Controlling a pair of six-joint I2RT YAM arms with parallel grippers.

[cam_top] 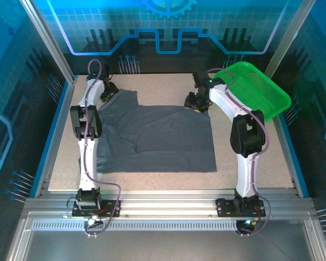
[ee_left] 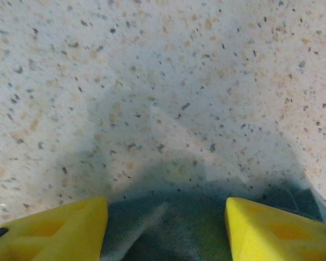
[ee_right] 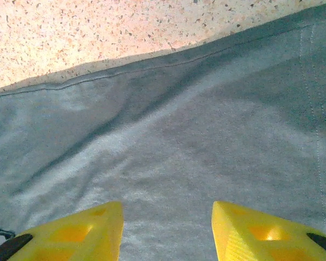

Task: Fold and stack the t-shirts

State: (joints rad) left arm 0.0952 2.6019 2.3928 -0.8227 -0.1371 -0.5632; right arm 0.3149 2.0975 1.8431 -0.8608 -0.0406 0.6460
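A dark slate-grey t-shirt [cam_top: 157, 136] lies spread flat on the speckled table [cam_top: 163, 81]. My left gripper [cam_top: 110, 91] is at the shirt's far left corner. In the left wrist view its yellow fingers [ee_left: 60, 231] stand apart, the left gripper [ee_left: 167, 217] open, with the edge of the t-shirt [ee_left: 179, 239] lying between them on the table. My right gripper [cam_top: 197, 103] is at the shirt's far right edge. In the right wrist view the right gripper [ee_right: 167, 215] is open just above the t-shirt [ee_right: 179, 119], whose hem runs across the top.
A bright green plastic basket [cam_top: 255, 89] sits tilted at the table's far right corner, behind the right arm. Bare tabletop [cam_top: 255, 141] lies to the right of the shirt and along the far side. Metal frame rails border the table.
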